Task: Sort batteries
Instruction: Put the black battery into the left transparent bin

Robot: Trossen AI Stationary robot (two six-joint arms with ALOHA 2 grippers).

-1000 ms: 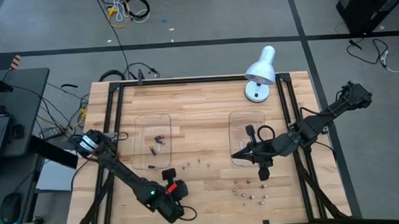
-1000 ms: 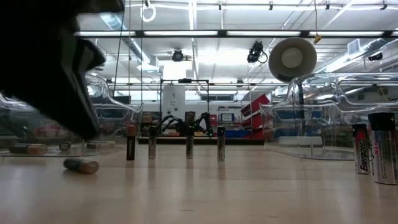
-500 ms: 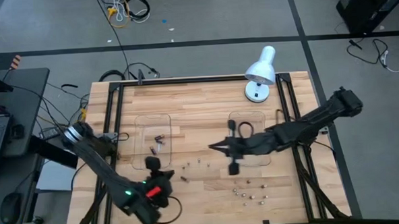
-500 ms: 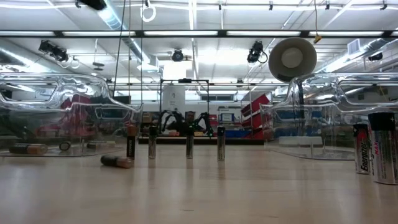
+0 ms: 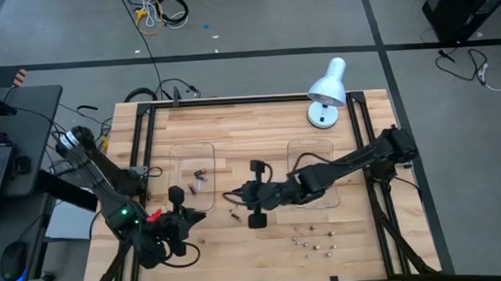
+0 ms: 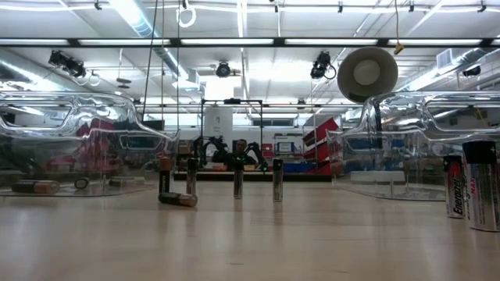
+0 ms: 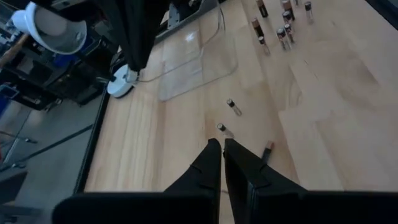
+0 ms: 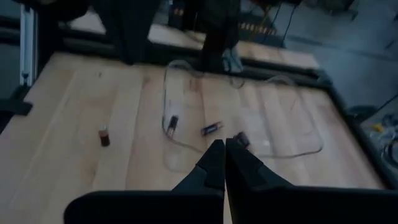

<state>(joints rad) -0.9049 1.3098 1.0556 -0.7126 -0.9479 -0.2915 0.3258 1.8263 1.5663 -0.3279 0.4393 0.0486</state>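
Inspecting the table from above, the batteries lie in three lots: a loose cluster at lower right of centre in the high view, a few scattered near mid-frame, and several already inside the left clear tray. The right clear tray shows no contents that can be made out. In the low view, four cells stand upright in a row at centre and one dark battery lies on its side just beside them.

The left gripper sits at lower left of the high view, below the left tray, fingers clenched together with nothing between them; the left wrist view confirms the tips pressed closed over bare wood. The right gripper reaches across to mid-frame, close to the scattered cells, likewise clamped shut and empty.

Handling assessment: each cell is judged small, rigid and light for its size, with a smooth metal or film jacket likely to be slippery. A cylinder on its side will roll if nudged; an upright one will topple readily. The recommended hold is across the body at mid-length, fingers square to the axis, closing gently. Neighbouring cells stand near one another, so a descending finger risks knocking the next one over.
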